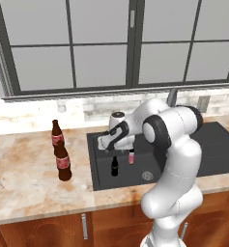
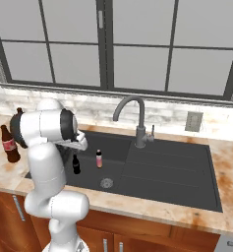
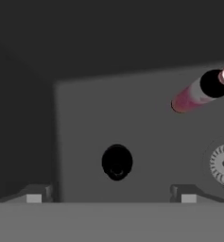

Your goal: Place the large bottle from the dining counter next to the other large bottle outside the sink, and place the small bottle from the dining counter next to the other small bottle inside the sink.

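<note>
Down inside the dark sink (image 1: 99, 178), the little black bottle (image 1: 114, 166) stands up just beside the little pink bottle (image 1: 131, 156).
Right above the black bottle hangs the hand (image 3: 111, 196) with its fingers spread wide, holding nothing. Over on the tabletop (image 1: 24, 173) to the left of the sink, two big brown bottles (image 1: 63, 162) with red labels stand close together, one just behind the other.

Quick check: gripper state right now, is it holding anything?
Gripper: open, holding nothing. The small black bottle stands free on the sink floor below the spread fingertips, near the pink bottle.
</note>
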